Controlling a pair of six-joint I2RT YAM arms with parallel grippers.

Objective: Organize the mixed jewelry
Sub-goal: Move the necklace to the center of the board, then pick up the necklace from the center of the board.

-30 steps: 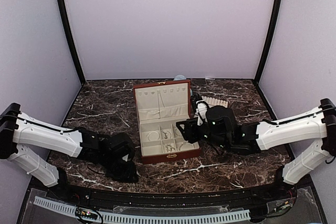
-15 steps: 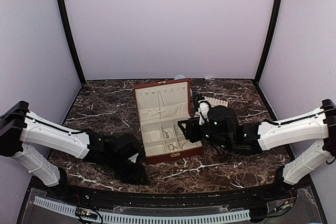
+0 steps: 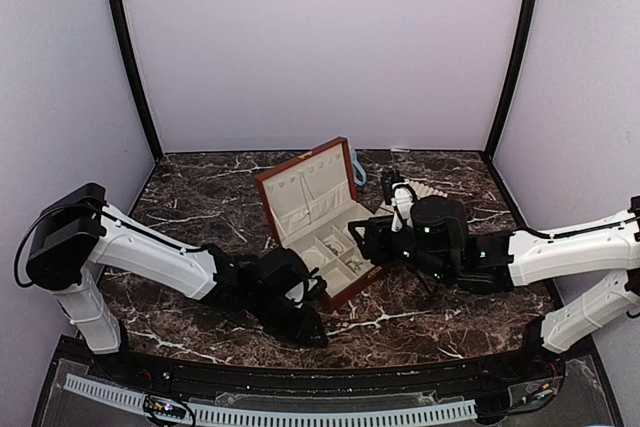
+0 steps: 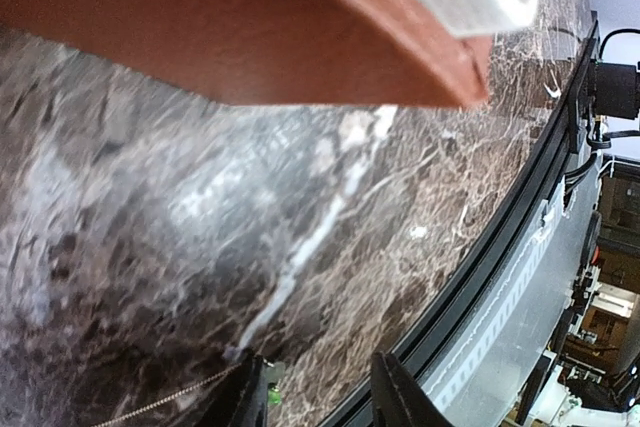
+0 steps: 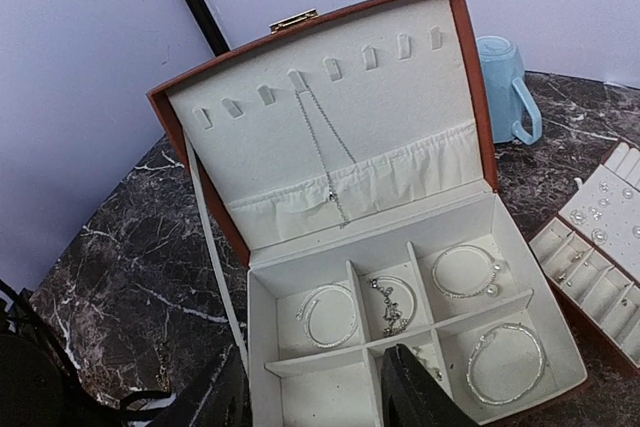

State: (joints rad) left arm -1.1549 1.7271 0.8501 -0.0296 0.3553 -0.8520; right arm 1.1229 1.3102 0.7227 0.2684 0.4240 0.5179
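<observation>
The reddish-brown box [image 3: 338,293] stands open and turned at an angle in mid-table. In the right wrist view its cream compartments [image 5: 370,127] hold silvery bracelets [image 5: 330,315] and a small chain [image 5: 395,302], and a thin necklace [image 5: 325,157] hangs on the lid. My right gripper [image 5: 315,399] is open, its jaws in the air well above the box; in the top view it [image 3: 362,242] sits at the box's right side. My left gripper [image 3: 308,325] is low on the table in front of the box. In its wrist view it [image 4: 320,402] is open, with a thin chain [image 4: 165,405] lying against its left finger.
A blue mug [image 5: 505,87] stands behind the box to the right. The cream slotted tray [image 5: 600,237] with small studs lies right of the box. The box's corner [image 4: 250,37] hangs close above my left gripper. The table's black front rail [image 4: 500,257] runs just beyond it.
The box has turned from square-on to an angle, one corner now facing the front. My left arm has swept right to the box's front. My right gripper shifted slightly right.
</observation>
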